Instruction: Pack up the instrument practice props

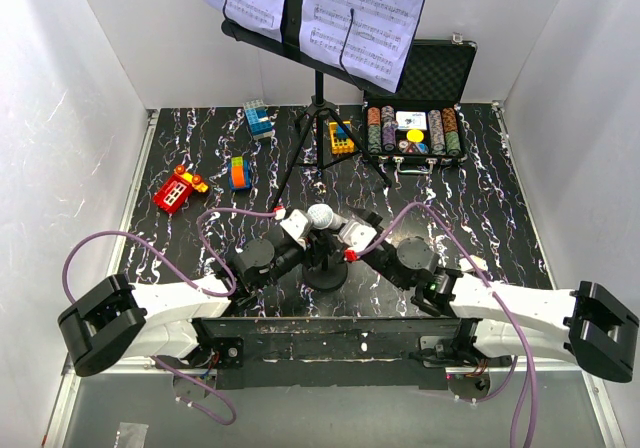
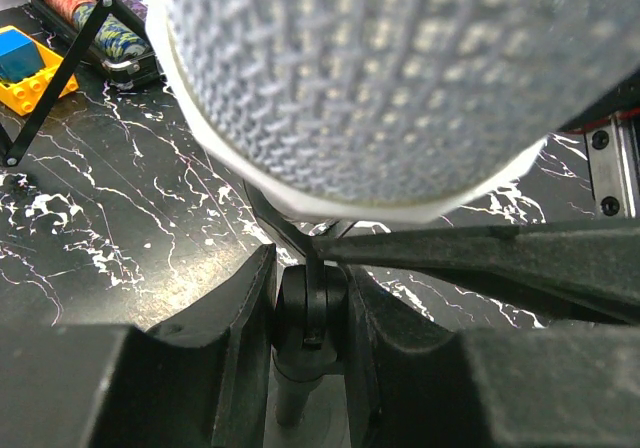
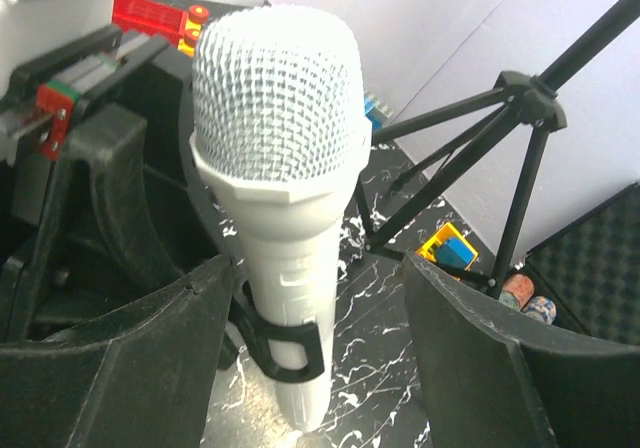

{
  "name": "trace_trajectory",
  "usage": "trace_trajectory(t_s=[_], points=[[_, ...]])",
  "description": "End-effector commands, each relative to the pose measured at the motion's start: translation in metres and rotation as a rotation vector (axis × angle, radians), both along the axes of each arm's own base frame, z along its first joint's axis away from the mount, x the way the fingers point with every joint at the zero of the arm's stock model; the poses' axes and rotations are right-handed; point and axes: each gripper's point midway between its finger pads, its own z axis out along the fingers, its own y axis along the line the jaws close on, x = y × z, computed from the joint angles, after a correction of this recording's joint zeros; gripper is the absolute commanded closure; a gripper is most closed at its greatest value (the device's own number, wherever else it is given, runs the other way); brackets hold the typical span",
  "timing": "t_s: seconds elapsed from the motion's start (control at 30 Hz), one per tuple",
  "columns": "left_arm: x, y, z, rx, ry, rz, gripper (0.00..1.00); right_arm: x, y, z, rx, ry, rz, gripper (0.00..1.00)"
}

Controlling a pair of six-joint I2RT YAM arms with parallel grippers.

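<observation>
1. The microphone stands upright on its round black base, at the near middle of the tabletop and between the two arms.
2. The left claw is pressed together on the microphone, pinching the black joint just under the grey mesh head.
3. The right claw is spread. Its fingers stand on either side of the microphone's pale body, which a black clip rings lower down.
4. The music stand rises just behind the microphone. Its tripod legs splay toward both claws, and the left foot lies near the left claw.
5. Sheet-music pages hang on the stand's desk, held by black arms.
6. An open poker-chip case lies to the right of the stand, with rows of chips inside.
7. Toy blocks are scattered at the back left: a red one, a striped one, a blue one, and a yellow one between the stand's legs.
8. Purple cables loop over both arms.
9. The tabletop is black with white veining, and plain white walls close it in on three sides.
</observation>
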Motion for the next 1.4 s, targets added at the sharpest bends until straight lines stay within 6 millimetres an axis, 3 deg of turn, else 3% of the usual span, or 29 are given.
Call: trace_trajectory(t_s=[0.0, 0.37, 0.67, 0.73, 1.07, 1.37], points=[[-0.031, 0.015, -0.081, 0.199, 0.216, -0.052, 1.0, 0.006, 0.007, 0.056, 0.139, -0.097, 0.003, 0.26], [-0.036, 0.013, -0.081, 0.205, 0.206, -0.065, 1.0, 0.018, 0.018, 0.055, 0.11, -0.085, 0.012, 0.41], [-0.036, 0.014, -0.08, 0.204, 0.201, -0.063, 1.0, 0.025, 0.017, 0.058, 0.11, -0.076, -0.005, 0.85], [-0.036, 0.014, -0.08, 0.203, 0.2, -0.06, 1.0, 0.027, 0.015, 0.059, 0.112, -0.07, -0.021, 0.98], [-0.03, 0.019, -0.082, 0.21, 0.208, -0.01, 1.0, 0.055, -0.036, 0.091, 0.172, -0.113, -0.324, 0.99], [-0.029, 0.019, -0.086, 0.227, 0.212, -0.006, 1.0, 0.059, -0.07, 0.103, 0.158, -0.156, -0.466, 0.99]])
